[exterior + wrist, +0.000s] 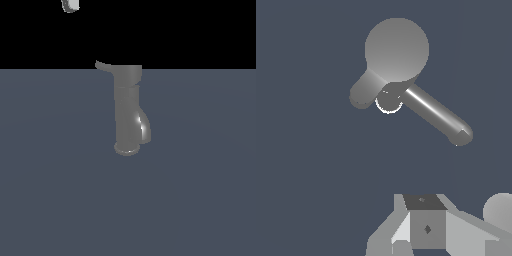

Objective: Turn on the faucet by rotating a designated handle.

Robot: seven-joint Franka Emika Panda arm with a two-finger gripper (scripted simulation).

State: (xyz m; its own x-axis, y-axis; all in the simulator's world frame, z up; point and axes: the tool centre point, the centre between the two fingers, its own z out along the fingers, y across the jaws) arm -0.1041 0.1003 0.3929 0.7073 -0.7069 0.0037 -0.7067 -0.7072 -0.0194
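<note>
Faucet position: I see the faucet [129,112] upright on the grey surface [50,200], near the middle of the exterior view, with its spout curving toward that view's right.
Handle: the handle [104,65] sticks out from the cap toward the exterior view's left, slightly upturned. I see nothing touching it.
Hand: only a sliver of the hand [70,5] shows at the top edge, well above and apart from the handle. It grips nothing, and I cannot tell how far it is open.
Progress: I judge the task barely begun. Approach, contact and rotation all remain.
</note>
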